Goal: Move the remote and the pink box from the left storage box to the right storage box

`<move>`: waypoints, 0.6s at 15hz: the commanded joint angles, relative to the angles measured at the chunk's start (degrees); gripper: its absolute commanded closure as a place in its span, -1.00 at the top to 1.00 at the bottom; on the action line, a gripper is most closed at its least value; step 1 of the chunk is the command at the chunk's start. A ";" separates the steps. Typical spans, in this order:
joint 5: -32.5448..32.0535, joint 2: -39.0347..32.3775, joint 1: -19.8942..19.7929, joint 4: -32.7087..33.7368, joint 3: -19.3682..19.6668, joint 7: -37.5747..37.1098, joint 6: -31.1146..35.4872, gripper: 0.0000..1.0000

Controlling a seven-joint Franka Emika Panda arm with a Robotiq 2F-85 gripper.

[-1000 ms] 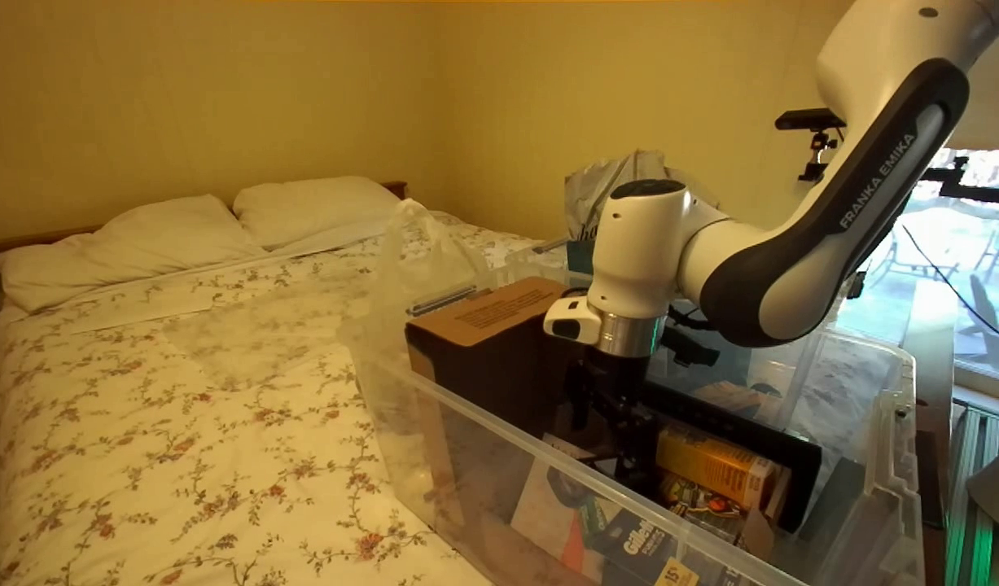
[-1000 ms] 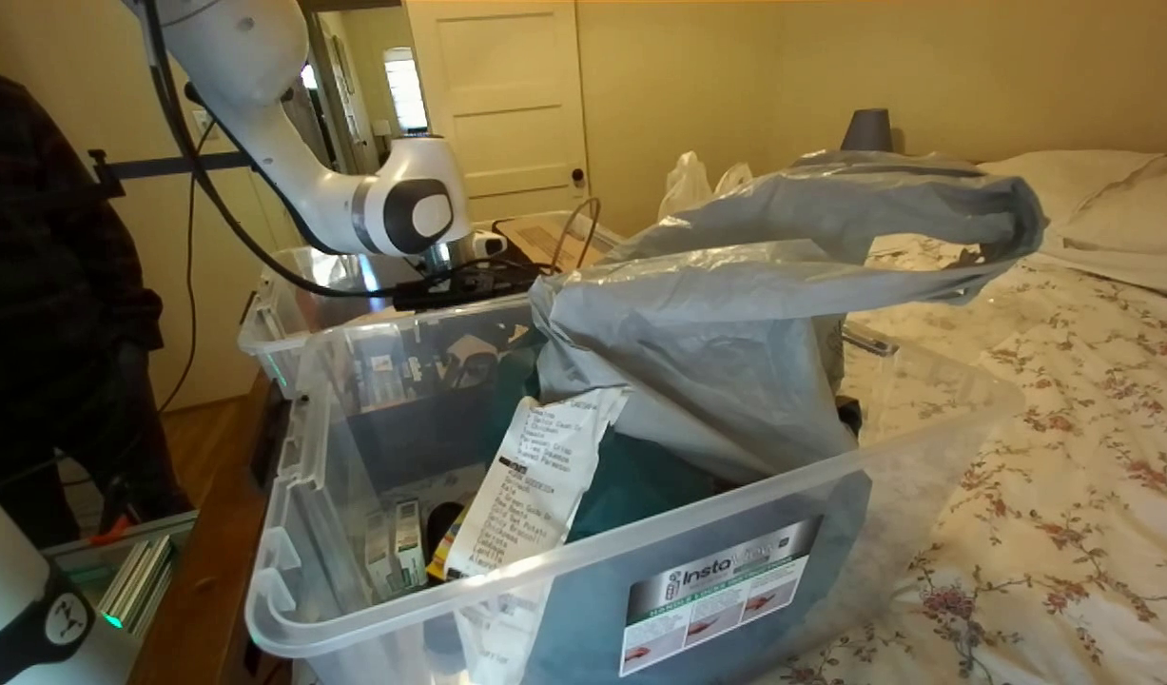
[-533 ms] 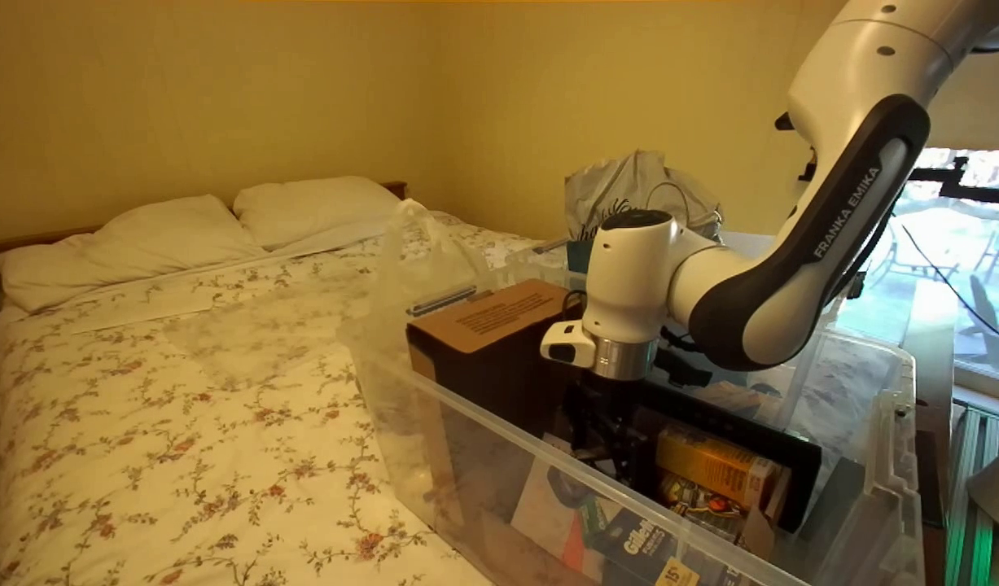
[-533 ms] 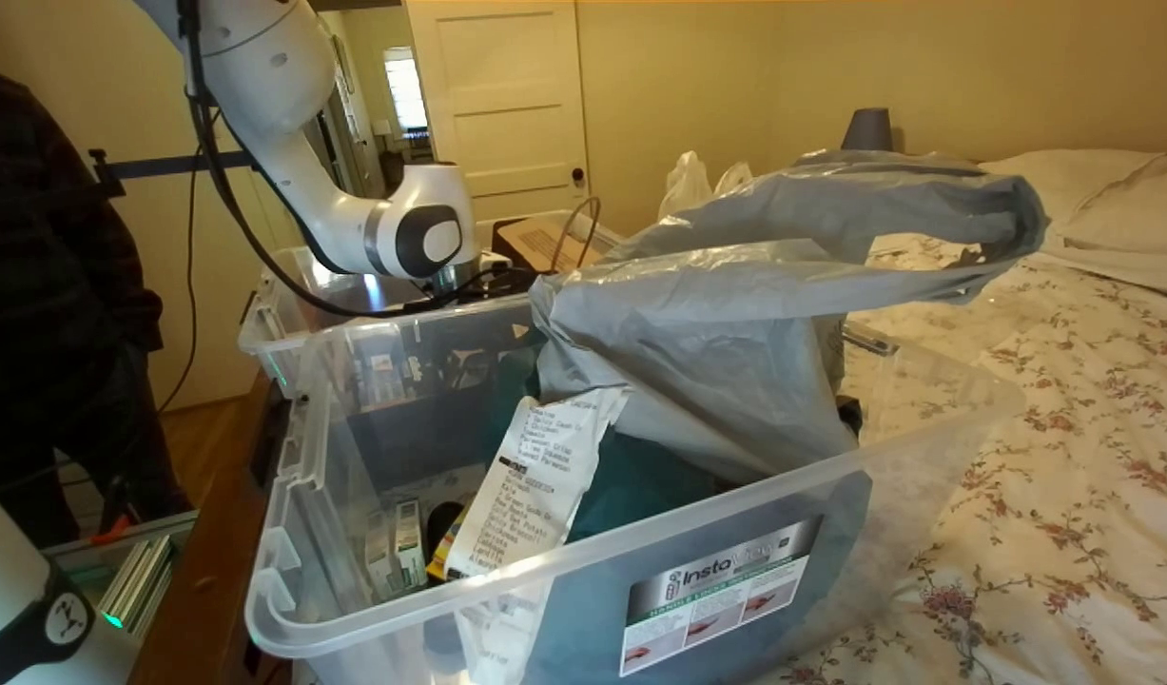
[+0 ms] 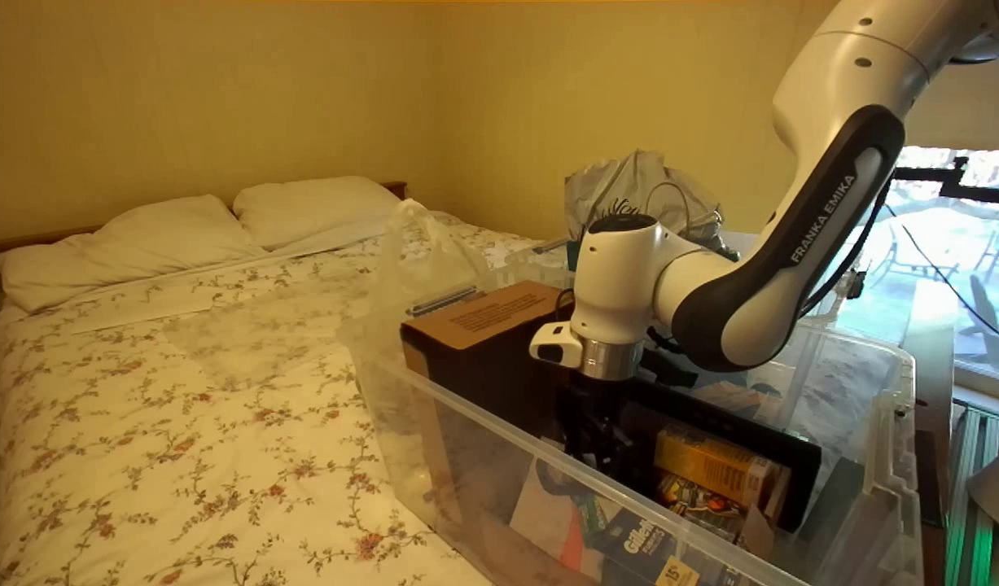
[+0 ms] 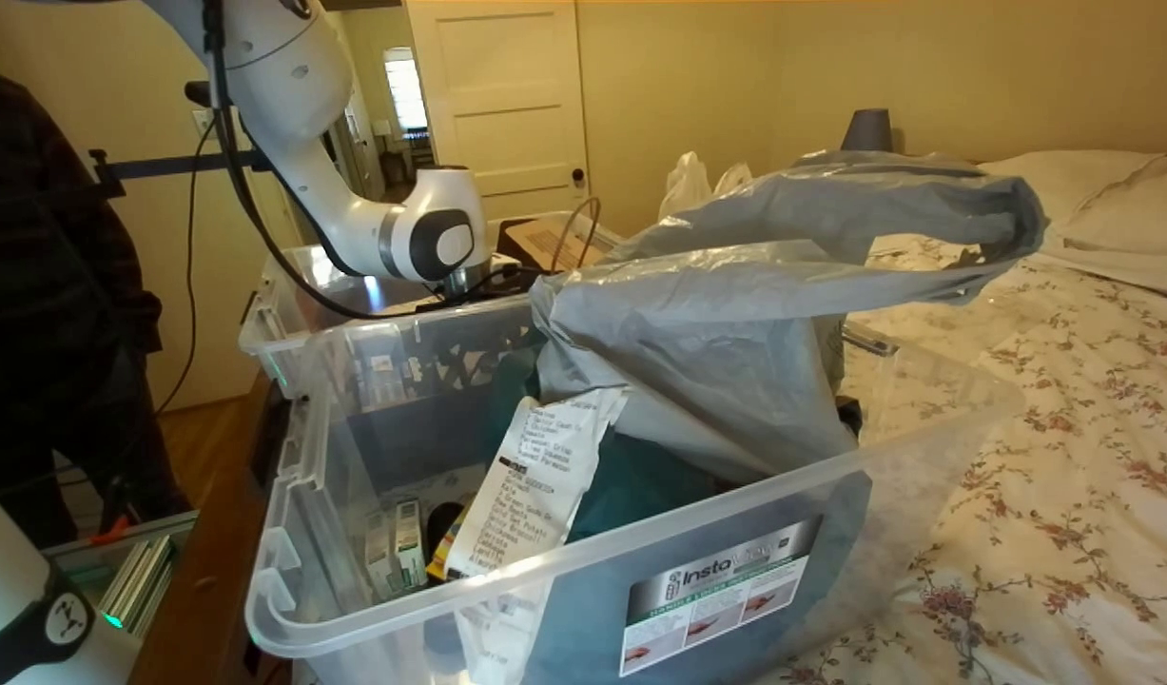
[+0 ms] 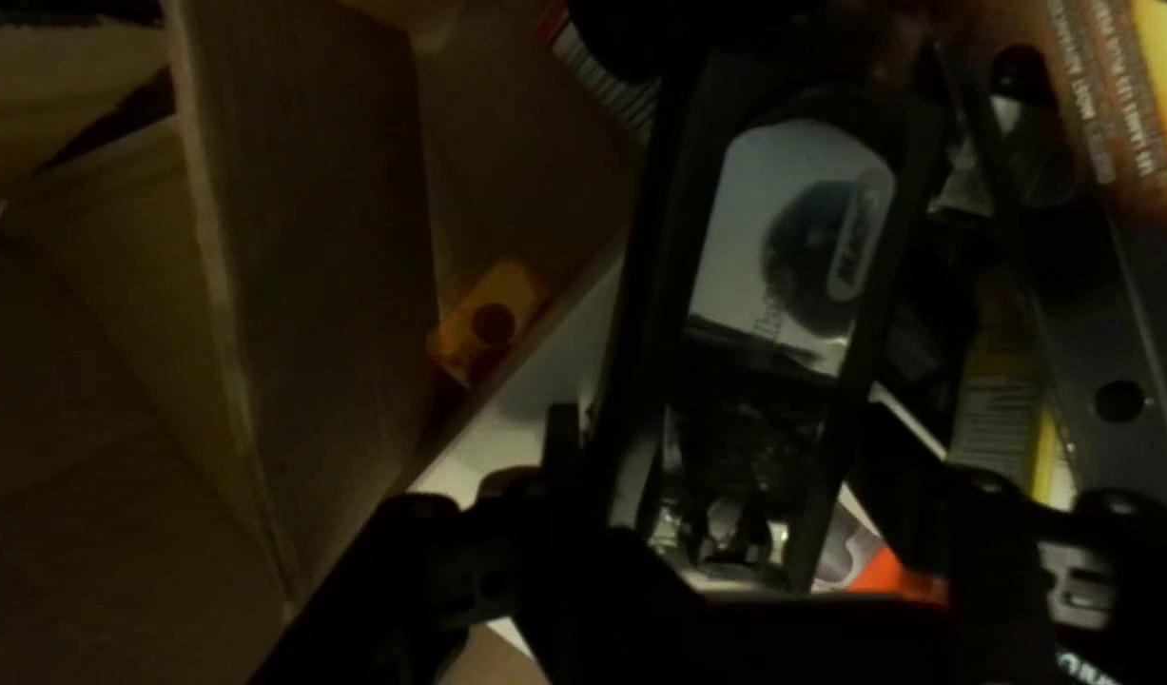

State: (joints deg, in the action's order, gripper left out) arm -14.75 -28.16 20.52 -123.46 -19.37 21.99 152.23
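Observation:
The left storage box (image 5: 499, 430) is full of items; it stands behind the right storage box (image 6: 697, 518) in an exterior view. My gripper (image 5: 601, 439) points down inside the left box, beside a dark carton (image 5: 483, 366). In the wrist view my gripper (image 7: 721, 428) has its fingers wide apart. They straddle a long black object (image 7: 773, 419) with a pale label. I cannot tell whether it is the remote, nor whether the fingers touch it. The wrist view is very dark. I cannot make out the pink box; a reddish patch (image 7: 892, 576) shows near the right finger.
A yellow box (image 5: 711, 464), a dark Gillette pack (image 5: 641, 537) and a black frame (image 5: 800, 480) lie in the left box. The right box holds a grey plastic bag (image 6: 697, 352), a receipt (image 6: 535, 476) and small boxes (image 6: 407, 542). A bed (image 5: 181, 439) stands alongside.
The arm has lowered the gripper deeper into the left box, then shifted it slightly towards the carton. The carton has moved a little the same way.

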 commanded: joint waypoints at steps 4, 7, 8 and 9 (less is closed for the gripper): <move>-0.32 0.81 0.32 1.09 -0.15 -1.02 -2.70 -0.13; -0.30 9.51 1.32 -2.88 -1.34 -3.87 -4.38 -0.13; -0.37 13.12 1.79 -4.69 -1.66 -5.56 -5.12 -0.13; -0.13 15.66 2.13 -5.56 -2.11 -6.80 -5.68 -0.13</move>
State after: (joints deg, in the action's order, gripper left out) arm -14.74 -23.16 21.11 -123.47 -20.69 19.61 149.41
